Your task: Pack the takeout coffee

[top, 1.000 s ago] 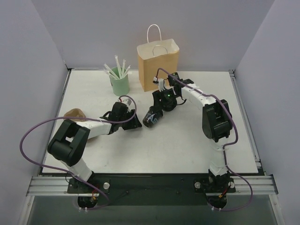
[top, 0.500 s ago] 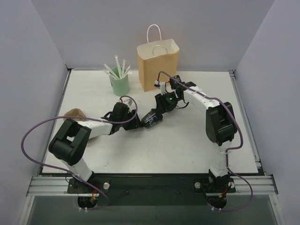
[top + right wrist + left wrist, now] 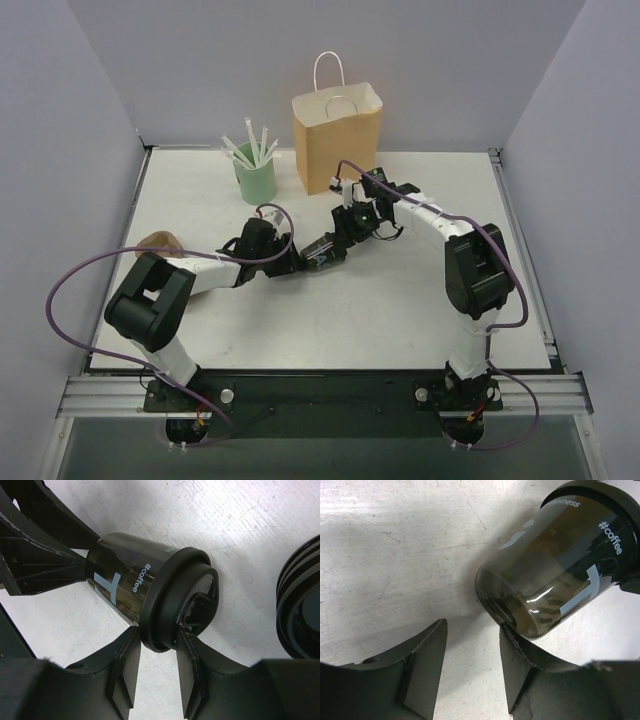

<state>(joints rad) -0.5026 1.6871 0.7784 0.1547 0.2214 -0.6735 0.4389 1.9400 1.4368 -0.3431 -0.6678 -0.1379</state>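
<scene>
The takeout coffee (image 3: pixel 125 575) lies on its side on the desk (image 3: pixel 390 310), in the middle, between the two arms. The right fingers (image 3: pixel 127 665) pinch the rim of its black lid, one on each side. I think that is so the cup can be lifted or stood up by its top. The left fingers (image 3: pixel 427 665) are spread wide, and the bottom of the cup sits right at the tip of one of them. I think they are there to catch the bottom, so the cup does not roll away. The brown paper bag (image 3: pixel 338 135) stands upright at the back of the desk, apart from the cup. The cup is not in the bag yet, so the packing is not done.
</scene>
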